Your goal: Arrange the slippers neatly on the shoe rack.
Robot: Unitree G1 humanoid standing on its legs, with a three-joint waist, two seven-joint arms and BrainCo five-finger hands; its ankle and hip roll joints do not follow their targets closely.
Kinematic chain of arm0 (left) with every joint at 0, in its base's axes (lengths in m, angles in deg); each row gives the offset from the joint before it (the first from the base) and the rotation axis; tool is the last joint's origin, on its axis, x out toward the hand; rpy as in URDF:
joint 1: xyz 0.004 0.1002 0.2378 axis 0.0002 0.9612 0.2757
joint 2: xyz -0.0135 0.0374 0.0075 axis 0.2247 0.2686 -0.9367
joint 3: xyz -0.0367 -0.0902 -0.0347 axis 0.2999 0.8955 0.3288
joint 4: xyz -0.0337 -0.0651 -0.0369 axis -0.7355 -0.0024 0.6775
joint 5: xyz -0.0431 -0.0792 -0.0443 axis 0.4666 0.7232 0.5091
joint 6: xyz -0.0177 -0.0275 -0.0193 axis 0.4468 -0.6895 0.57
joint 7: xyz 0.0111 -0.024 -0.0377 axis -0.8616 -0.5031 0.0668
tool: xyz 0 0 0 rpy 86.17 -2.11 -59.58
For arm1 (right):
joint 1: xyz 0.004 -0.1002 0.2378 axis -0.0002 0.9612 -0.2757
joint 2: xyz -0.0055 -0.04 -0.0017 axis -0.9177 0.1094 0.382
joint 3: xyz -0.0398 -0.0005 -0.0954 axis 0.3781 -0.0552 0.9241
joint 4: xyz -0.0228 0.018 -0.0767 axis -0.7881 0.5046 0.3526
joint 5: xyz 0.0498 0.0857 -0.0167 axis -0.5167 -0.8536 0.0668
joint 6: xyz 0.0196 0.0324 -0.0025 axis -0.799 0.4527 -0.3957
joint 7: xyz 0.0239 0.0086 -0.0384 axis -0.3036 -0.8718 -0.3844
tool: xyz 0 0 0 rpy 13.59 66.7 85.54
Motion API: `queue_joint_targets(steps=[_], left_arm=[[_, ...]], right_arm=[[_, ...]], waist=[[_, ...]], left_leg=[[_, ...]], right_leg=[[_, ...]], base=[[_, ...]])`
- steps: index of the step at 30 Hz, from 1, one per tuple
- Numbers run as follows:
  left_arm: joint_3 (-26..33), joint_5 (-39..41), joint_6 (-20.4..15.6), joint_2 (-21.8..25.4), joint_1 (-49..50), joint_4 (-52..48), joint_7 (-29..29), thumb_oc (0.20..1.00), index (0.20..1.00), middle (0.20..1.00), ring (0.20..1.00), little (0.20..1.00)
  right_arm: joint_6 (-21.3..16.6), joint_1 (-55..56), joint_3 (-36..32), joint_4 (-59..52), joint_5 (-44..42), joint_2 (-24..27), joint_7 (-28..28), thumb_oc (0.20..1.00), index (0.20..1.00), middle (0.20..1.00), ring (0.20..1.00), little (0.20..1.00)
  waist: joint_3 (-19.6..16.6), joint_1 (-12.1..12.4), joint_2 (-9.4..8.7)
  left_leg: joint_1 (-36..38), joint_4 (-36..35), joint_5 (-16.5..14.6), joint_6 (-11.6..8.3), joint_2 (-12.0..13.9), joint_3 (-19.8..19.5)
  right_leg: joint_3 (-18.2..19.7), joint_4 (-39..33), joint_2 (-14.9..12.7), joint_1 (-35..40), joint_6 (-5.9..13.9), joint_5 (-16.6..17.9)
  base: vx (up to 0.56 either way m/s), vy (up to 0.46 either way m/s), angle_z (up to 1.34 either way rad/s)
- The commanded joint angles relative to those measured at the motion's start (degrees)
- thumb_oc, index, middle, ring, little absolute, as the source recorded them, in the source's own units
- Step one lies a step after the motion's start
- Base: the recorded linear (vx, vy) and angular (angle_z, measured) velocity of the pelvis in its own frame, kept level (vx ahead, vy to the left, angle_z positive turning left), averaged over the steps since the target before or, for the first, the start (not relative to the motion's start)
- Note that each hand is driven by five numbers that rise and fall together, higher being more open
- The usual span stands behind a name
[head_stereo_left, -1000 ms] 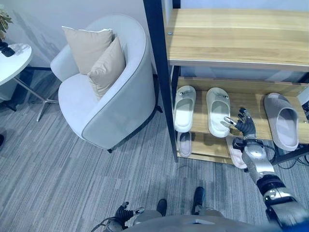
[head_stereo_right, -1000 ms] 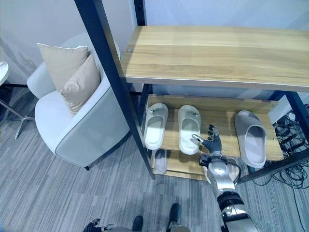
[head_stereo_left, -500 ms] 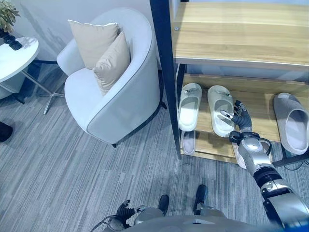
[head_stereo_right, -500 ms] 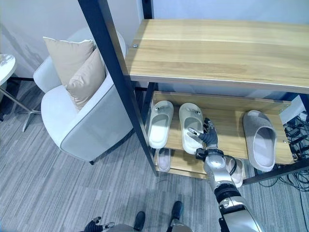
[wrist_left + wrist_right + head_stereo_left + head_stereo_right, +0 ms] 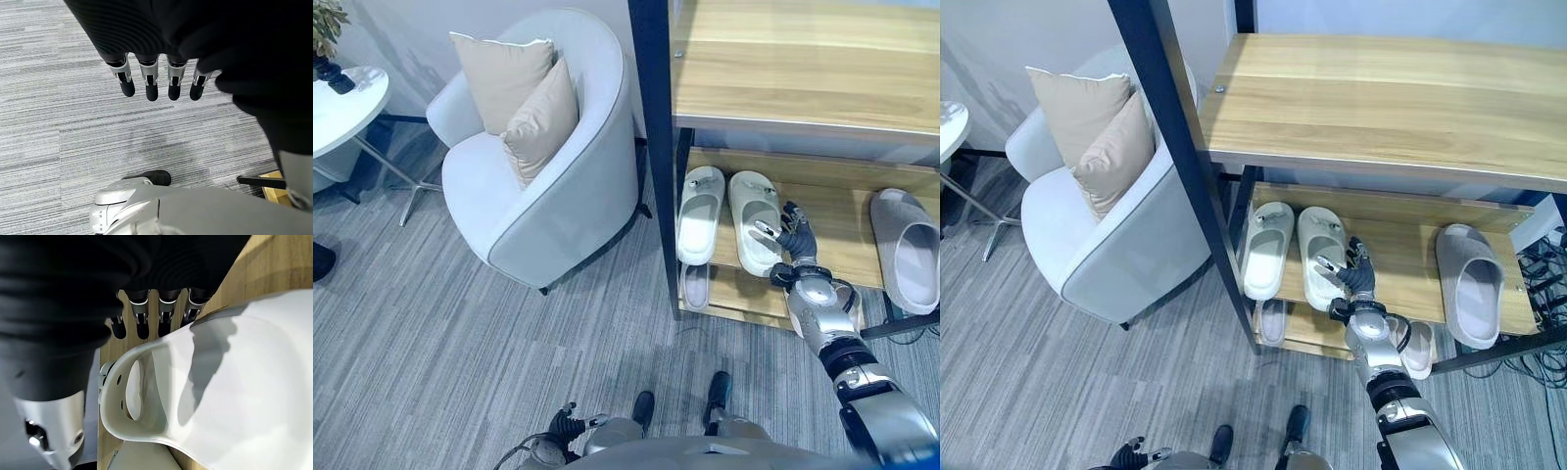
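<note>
While the right hand [image 5: 793, 240] reaches into the shoe rack [image 5: 783, 88] with straight, relaxed fingers [image 5: 142, 328], its fingertips lie along the outer edge of the white slipper [image 5: 754, 217] on the middle shelf, touching or just beside it. A second white slipper [image 5: 700, 211] lies just beside that one, and a grey slipper [image 5: 908, 250] sits well apart at the shelf's far end. More slippers rest below. Down low, the left hand [image 5: 156, 78] hangs with fingers extended over grey striped carpet [image 5: 431, 333]. An armchair [image 5: 543, 186] with two cushions [image 5: 524, 103] stands beside the rack. No writing is legible.
</note>
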Motion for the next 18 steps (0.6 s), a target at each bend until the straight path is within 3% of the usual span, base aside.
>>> queue_joint_targets(steps=[1, 7, 11, 18], left_arm=[[-3.2, -0.1, 0.4, -1.5, -1.2, 3.6, 1.0, 1.0, 1.0, 1.0, 1.0, 1.0], [-2.3, -0.8, 0.4, -1.8, -0.4, 4.3, 1.4, 1.0, 1.0, 1.0, 1.0, 1.0], [-1.9, -2.1, 0.5, -1.8, -0.2, 4.4, 1.0, 1.0, 1.0, 1.0, 1.0, 1.0], [-1.7, -1.6, 0.3, -1.4, -0.6, 3.7, 0.3, 1.0, 1.0, 1.0, 1.0, 1.0]], right_arm=[[-1.8, 0.9, -0.8, -4.8, 1.9, -1.0, 1.6, 1.0, 1.0, 1.0, 1.0, 1.0], [-2.5, 5.2, -4.7, -7.4, 3.6, -0.4, 3.8, 1.0, 1.0, 1.0, 1.0, 1.0], [-1.2, 7.3, -3.6, -7.8, 7.9, 0.7, 2.8, 1.0, 1.0, 1.0, 1.0, 1.0], [-0.8, 9.4, -0.1, -7.9, 3.6, -1.6, -2.6, 1.0, 1.0, 1.0, 1.0, 1.0]], waist=[[-0.6, 0.7, -1.48], [-0.7, 0.0, -1.48], [-0.7, -0.3, -1.73], [-0.7, -1.0, -2.18]], left_leg=[[-3.7, 0.0, 1.5, -2.33, -1.3, 1.3], [-3.5, 0.0, 1.3, -2.17, -1.5, 1.4], [-3.2, 0.0, 1.0, -2.07, -1.5, 1.8], [-2.5, 0.0, 0.8, -1.99, -1.3, 2.7]], right_leg=[[1.9, 0.6, -2.2, 8.0, 6.12, -8.7], [1.9, 0.6, -2.4, 8.4, 6.24, -8.7], [2.1, 0.6, -2.5, 8.6, 6.38, -8.6], [3.0, 0.6, -2.5, 8.7, 6.37, -8.4]], base=[[0.0, 0.0, 0.0], [0.0, 0.026, 0.04], [0.0, 0.0, 0.0], [-0.01, 0.014, -0.06]])
